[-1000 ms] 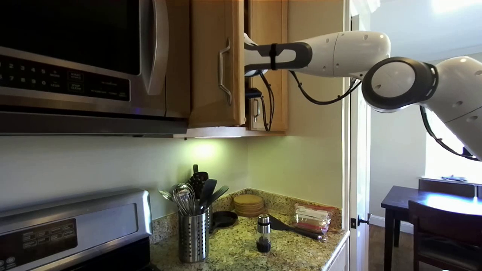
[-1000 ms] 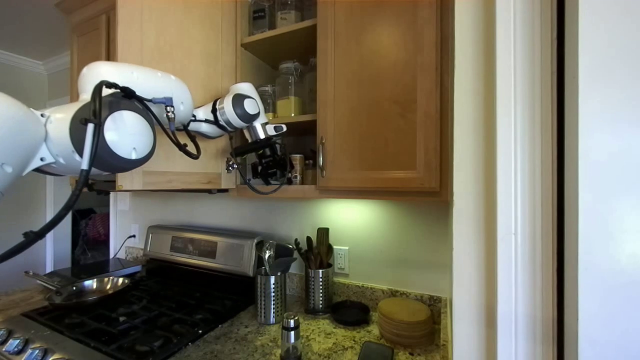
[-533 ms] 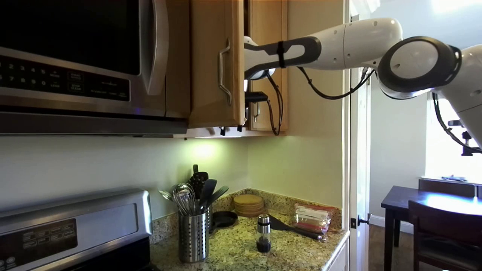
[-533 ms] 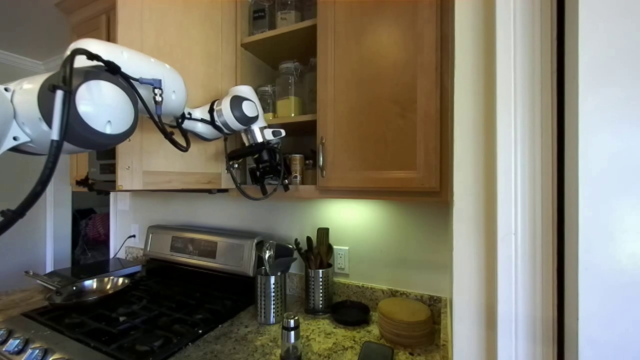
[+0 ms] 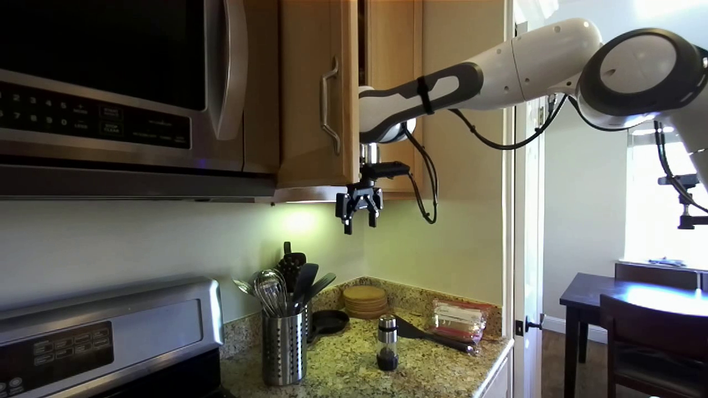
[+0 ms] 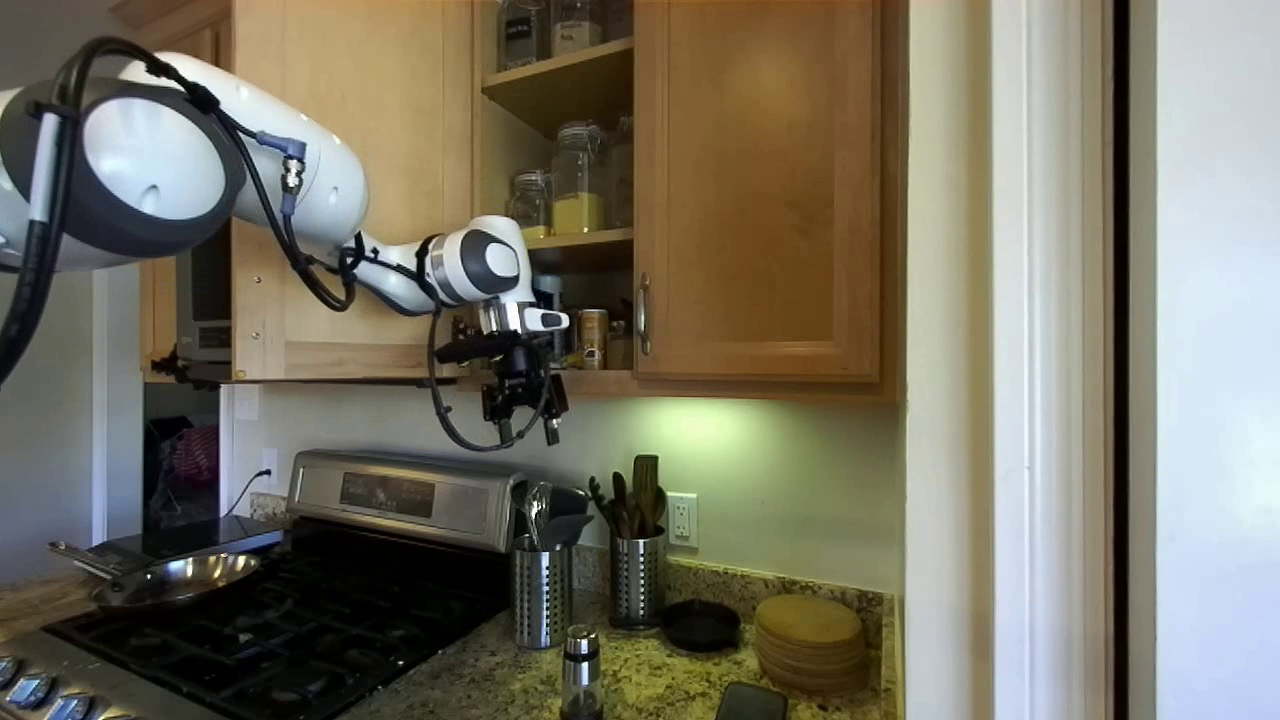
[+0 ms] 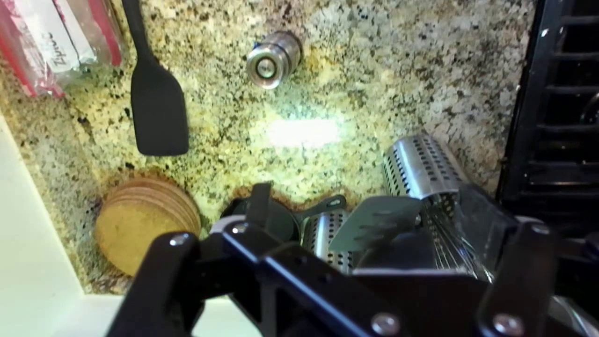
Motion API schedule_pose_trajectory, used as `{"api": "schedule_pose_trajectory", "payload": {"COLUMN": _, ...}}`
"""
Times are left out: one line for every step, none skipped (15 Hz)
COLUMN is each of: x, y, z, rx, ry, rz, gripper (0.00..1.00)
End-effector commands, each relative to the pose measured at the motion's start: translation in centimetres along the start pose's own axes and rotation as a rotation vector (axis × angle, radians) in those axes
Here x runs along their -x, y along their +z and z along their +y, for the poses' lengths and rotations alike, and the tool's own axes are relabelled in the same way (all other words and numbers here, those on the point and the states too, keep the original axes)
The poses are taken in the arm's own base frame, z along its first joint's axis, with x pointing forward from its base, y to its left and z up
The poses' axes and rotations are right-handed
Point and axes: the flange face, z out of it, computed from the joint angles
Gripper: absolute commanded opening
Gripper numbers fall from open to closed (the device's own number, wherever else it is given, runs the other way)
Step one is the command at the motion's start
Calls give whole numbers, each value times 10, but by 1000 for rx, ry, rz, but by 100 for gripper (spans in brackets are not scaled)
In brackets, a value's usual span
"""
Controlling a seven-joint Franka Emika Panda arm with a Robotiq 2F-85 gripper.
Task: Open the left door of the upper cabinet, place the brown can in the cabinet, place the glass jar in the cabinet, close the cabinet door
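Wrist view looks down onto the yellow-and-brown speckled granite counter (image 7: 337,84), where a slim clear jar with a steel top (image 7: 273,58) stands. Toward the left lie a flat black spatula (image 7: 160,110) and a red-edged clear plastic packet (image 7: 58,42); lower down I see a stack of round tan boards (image 7: 145,220) and a perforated silver utensil holder (image 7: 423,166).

In an exterior view, the left door (image 5: 307,94), a honey-wood panel with a vertical silver bar handle, is swung out from the light wooden upper cabinet (image 5: 394,33). Past its edge hangs the black two-fingered gripper (image 5: 360,224), fingers pointing down and spread wide, well above the counter. The white jointed arm (image 5: 547,63) reaches in from the right, partly hidden by the door.

In an exterior view into the cabinet, the short orange-brown can (image 6: 593,335) stands upright on the bottom shelf. Just beside it is a short see-through jar with a dark lid (image 6: 620,348), partly covered by the matching right-hand door (image 6: 755,180); which clear jar the task means, I cannot tell. On the shelf above sits a tall glass jar with yellow contents (image 6: 578,180). The fingertips hang below the cabinet's bottom edge, wide apart here too.
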Motion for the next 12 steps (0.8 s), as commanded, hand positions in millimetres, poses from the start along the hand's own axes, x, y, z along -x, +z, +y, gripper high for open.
{"api": "schedule_pose_trajectory", "payload": {"x": 40, "y": 37, "z": 4, "rx": 1, "ry": 41, "rz": -62, "gripper": 100}}
{"api": "schedule_pose_trajectory", "payload": {"x": 48, "y": 50, "z": 4, "rx": 4, "ry": 47, "rz": -80, "gripper": 100}}
{"api": "schedule_pose_trajectory", "payload": {"x": 56, "y": 64, "z": 4, "rx": 13, "ry": 67, "rz": -99, "gripper": 100}}
{"api": "schedule_pose_trajectory", "payload": {"x": 27, "y": 52, "z": -2, "rx": 12, "ry": 26, "rz": -90, "gripper": 100}}
{"api": "schedule_pose_trajectory", "payload": {"x": 33, "y": 64, "z": -3, "rx": 14, "ry": 32, "rz": -107, "gripper": 100}}
{"api": "schedule_pose_trajectory", "payload": {"x": 38, "y": 71, "z": -3, "rx": 16, "ry": 38, "rz": -116, "gripper": 100}}
{"api": "schedule_pose_trajectory", "payload": {"x": 41, "y": 74, "z": -2, "rx": 17, "ry": 41, "rz": -121, "gripper": 100}}
{"api": "schedule_pose_trajectory", "payload": {"x": 42, "y": 74, "z": -2, "rx": 17, "ry": 43, "rz": -122, "gripper": 100}}
{"api": "schedule_pose_trajectory", "payload": {"x": 42, "y": 73, "z": -2, "rx": 16, "ry": 44, "rz": -120, "gripper": 100}}
{"api": "schedule_pose_trajectory", "payload": {"x": 42, "y": 71, "z": -2, "rx": 16, "ry": 44, "rz": -118, "gripper": 100}}
{"api": "schedule_pose_trajectory", "payload": {"x": 43, "y": 69, "z": -1, "rx": 16, "ry": 45, "rz": -116, "gripper": 100}}
{"api": "schedule_pose_trajectory", "payload": {"x": 43, "y": 68, "z": -1, "rx": 15, "ry": 45, "rz": -115, "gripper": 100}}
